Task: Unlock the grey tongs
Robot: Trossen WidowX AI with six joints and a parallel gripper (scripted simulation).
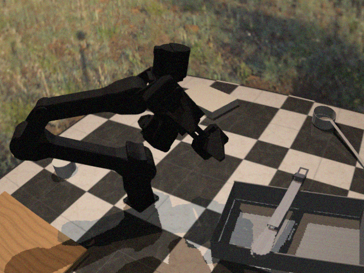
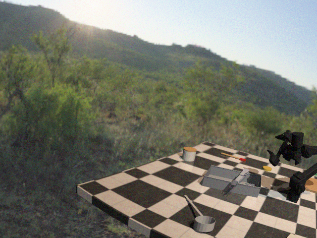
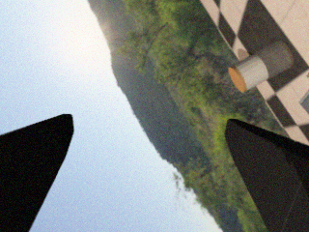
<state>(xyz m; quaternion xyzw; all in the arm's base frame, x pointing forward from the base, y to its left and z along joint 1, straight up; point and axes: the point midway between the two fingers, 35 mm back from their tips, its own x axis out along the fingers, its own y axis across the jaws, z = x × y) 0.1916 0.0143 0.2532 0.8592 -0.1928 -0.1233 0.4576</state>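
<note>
Lying locked shut across the roasting tin point(image 1: 223, 211), hinge end on its far rim, the grey tongs point(image 1: 283, 207) looked stiff, light and slippery, best pinched across the flat arms mid-length. Spread wide and holding nothing, the tool point(image 1: 209, 143) hung above the worktop point(image 1: 258, 173), well apart from them.

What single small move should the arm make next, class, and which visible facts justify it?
Probably swing the open gripper across and down toward the grey tongs. The tongs lie untouched across the roasting tin, hinge end over the far rim, while the gripper hangs well above the checkered table, wide open and holding nothing. In the wrist view it faces hillside and sky, so it is not yet aimed at them.
</note>
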